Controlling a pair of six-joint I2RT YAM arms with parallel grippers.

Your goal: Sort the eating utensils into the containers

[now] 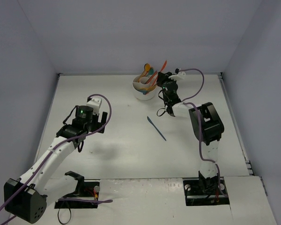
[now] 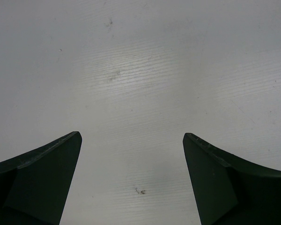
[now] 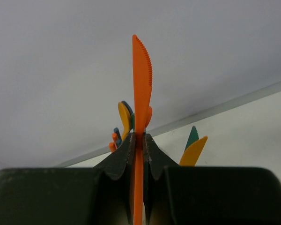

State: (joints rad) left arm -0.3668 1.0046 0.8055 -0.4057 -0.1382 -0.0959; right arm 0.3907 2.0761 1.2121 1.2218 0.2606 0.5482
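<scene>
Serrated knife (image 3: pixel 141 79): orange. Cup (image 1: pixel 141 95): white. Utensils (image 1: pixel 149 75) in cup: orange, yellow-orange, teal. Second knife (image 1: pixel 156 128): dark blue. Table (image 1: pixel 122 150): white, faintly speckled. Cables (image 1: pixel 196 70): purple.

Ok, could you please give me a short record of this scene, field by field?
left claw: open, nothing between its fingers, over bare table
right claw: shut on orange knife, serrated blade pointing up, just right of the cup
white cup: at the far side of the table, holding several utensils
loose item: one dark blue utensil lying flat on the table, apart from the cup and both claws
</scene>
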